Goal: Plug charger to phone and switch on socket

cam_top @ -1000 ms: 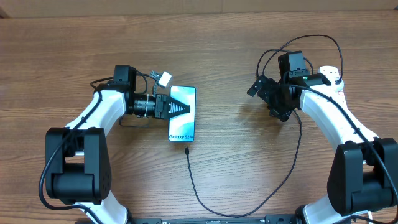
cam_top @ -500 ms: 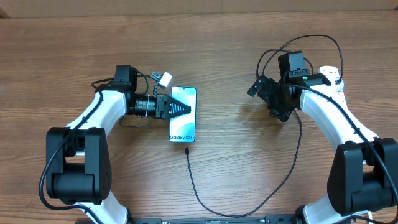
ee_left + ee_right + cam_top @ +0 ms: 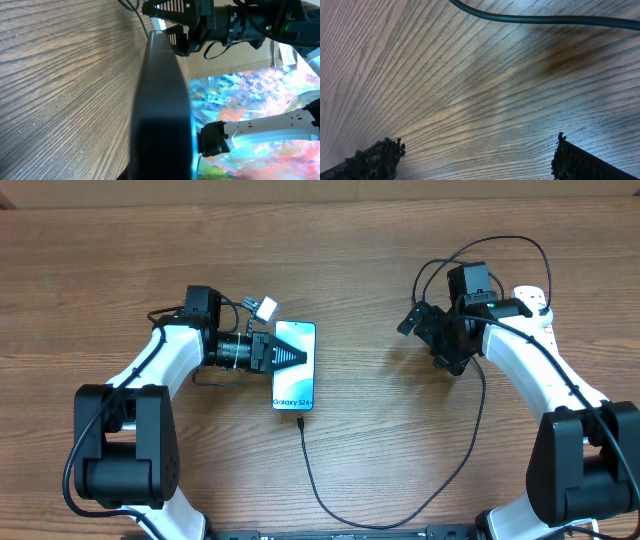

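The phone [image 3: 296,380] is held screen up above the table [image 3: 360,270], left of centre, with its long side running near to far. The left gripper [image 3: 298,354] has its fingers closed on the phone, and the tips lie over the left part of the screen. The charger [image 3: 304,442] has its small tip just beside the phone's near edge, pointing at it but, by the look of it, not seated. Its cable loops near, then right and far toward the socket [image 3: 543,308], which lies at the far right, mostly under the right arm. The right gripper [image 3: 428,332] is spread wide over bare wood, well apart from the tip. Plugging in looks like the step in hand. The right fingers should take the cable close behind the tip, line it up straight with the port, and push gently toward the far side while the left holds the phone still.
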Action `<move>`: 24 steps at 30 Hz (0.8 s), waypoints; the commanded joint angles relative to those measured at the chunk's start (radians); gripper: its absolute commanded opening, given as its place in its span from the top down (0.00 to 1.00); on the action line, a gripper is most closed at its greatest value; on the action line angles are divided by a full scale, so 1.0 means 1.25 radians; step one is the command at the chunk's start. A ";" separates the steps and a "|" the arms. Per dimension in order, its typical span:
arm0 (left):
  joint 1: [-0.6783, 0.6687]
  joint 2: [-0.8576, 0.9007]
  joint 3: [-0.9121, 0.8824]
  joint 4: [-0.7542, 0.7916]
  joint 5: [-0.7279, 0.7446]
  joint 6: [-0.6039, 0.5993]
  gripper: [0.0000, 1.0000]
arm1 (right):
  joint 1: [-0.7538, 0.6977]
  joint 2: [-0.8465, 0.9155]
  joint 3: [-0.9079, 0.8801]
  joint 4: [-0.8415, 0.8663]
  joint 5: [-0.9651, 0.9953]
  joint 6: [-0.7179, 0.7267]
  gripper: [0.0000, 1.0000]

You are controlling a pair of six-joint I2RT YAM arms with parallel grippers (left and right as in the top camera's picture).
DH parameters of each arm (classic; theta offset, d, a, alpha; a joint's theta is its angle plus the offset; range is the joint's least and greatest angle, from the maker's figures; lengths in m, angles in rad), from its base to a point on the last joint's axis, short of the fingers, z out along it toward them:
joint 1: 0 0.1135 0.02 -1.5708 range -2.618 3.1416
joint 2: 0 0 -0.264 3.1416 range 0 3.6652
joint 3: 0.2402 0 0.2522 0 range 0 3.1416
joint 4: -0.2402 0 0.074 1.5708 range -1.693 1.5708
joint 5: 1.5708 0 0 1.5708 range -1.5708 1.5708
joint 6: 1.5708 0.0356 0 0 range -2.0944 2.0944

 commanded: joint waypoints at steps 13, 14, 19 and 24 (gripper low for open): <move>-0.006 -0.017 -0.003 -0.020 -0.003 -0.009 0.96 | -0.001 0.001 0.006 0.002 0.012 -0.004 0.00; -0.006 -0.017 -0.003 -0.021 -0.003 -0.009 0.96 | -0.001 0.001 0.006 0.002 0.012 -0.004 0.00; -0.006 -0.017 -0.003 -0.043 -0.002 -0.094 0.96 | -0.001 0.001 0.006 0.002 0.012 -0.004 0.00; -0.007 -0.017 -0.003 -0.122 0.006 -0.315 0.96 | -0.001 0.001 0.006 0.002 0.012 -0.004 0.00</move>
